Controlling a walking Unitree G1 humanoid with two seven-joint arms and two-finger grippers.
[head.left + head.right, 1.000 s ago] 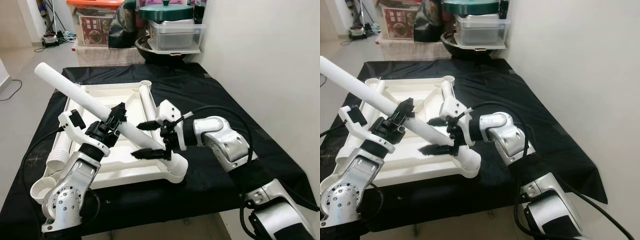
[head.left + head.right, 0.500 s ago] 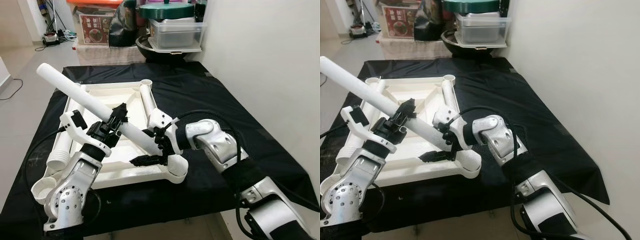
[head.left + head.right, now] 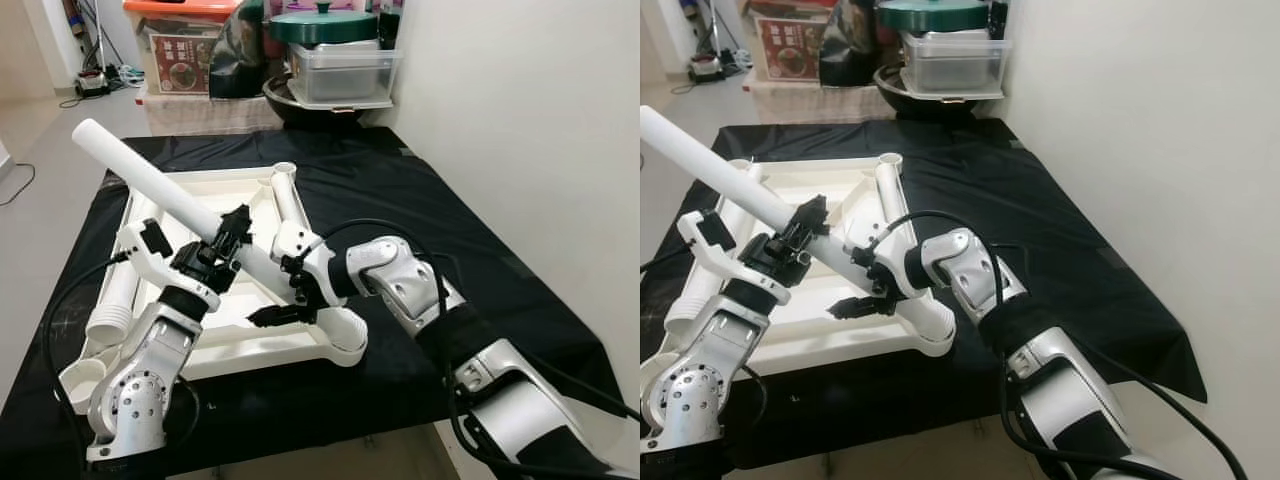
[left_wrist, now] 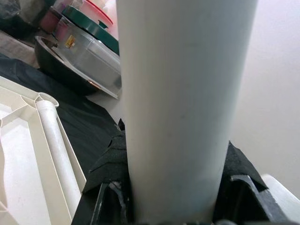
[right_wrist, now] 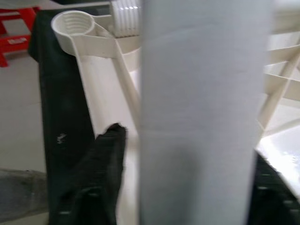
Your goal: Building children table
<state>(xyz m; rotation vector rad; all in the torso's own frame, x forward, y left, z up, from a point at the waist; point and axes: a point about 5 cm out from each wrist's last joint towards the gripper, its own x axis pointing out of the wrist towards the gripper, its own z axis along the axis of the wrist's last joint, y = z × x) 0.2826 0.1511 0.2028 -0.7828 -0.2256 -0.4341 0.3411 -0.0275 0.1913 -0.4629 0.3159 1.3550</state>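
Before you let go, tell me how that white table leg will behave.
The white table leg looks like a rigid plastic tube: likely stiff and light. Being round and smooth, it may roll on the black cloth or slip. The left gripper holds it tilted, so its raised end would probably drop.

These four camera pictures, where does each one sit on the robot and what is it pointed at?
Left eye view: on the head, looking forward and down at the upturned white tabletop on a black cloth; both silver arms show.
Right eye view: its stereo twin, the same scene.
Left wrist view: looks along the left gripper, shut on the white table leg.
Right wrist view: looks along the right gripper, its fingers either side of the leg.
Shared: every view shows that leg.
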